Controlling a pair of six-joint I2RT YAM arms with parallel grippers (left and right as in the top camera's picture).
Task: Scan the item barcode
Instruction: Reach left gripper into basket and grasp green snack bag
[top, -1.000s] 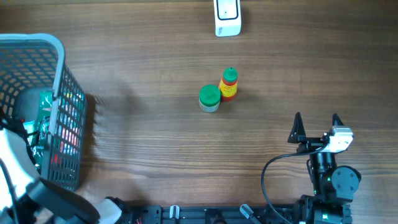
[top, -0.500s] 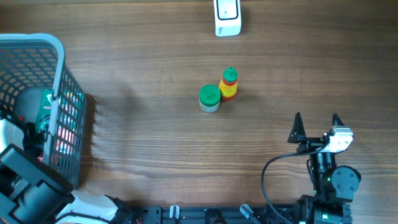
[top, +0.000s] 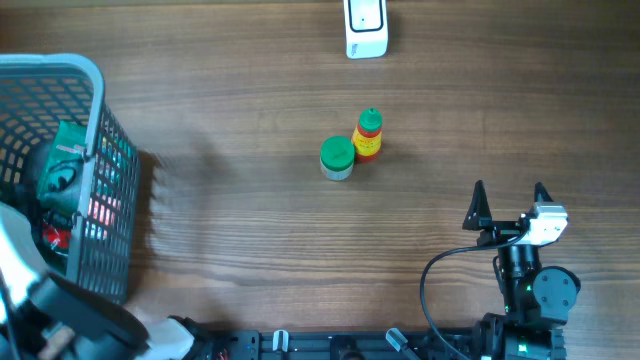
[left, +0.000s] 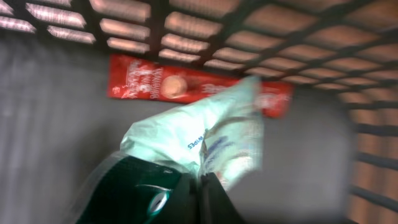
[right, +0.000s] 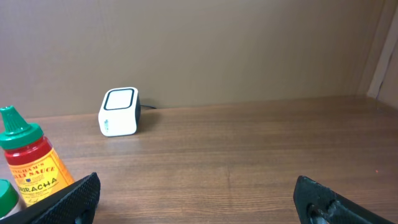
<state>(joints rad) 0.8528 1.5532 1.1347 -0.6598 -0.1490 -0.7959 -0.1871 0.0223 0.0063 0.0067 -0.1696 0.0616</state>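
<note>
— Wooden table (top: 250, 260), mostly bare. How far along does the scan look?

— Early. The left gripper (left: 200, 186) is down inside the mesh basket (top: 50, 63) at the table's left edge, with its jaws pinched together on a fold of the wipes pouch (left: 186, 134). A red packet (left: 186, 87) lies flat on the basket floor behind the pouch, untouched.

— So the item is gripped and nothing more?

— That is the reading. The pouch sits within the basket walls, and the barcode scanner (top: 366, 30) stands at the table's far edge, well apart from it. No barcode shows on the pouch in the wrist view, so it cannot be told which face must turn toward the scanner.

— What is left, then?

— Lifting the pouch clear of the rim, carrying it across, and presenting the code.

— Is there room for that?

— It is tight at the start, with mesh close around the fingers and a rim to clear. Beyond the basket there is open wood all the way to the far edge. Only the sriracha bottle (top: 368, 135) and the green-lidded jar (top: 337, 157) stand near the table's middle, just beside each other on the near side of the scanner. A line along the far-left part of the table would pass them well apart.

— And the other arm?

— The right gripper (top: 509, 192) rests toward the near-right corner with its jaws wide, holding nothing, out of the way.
</note>
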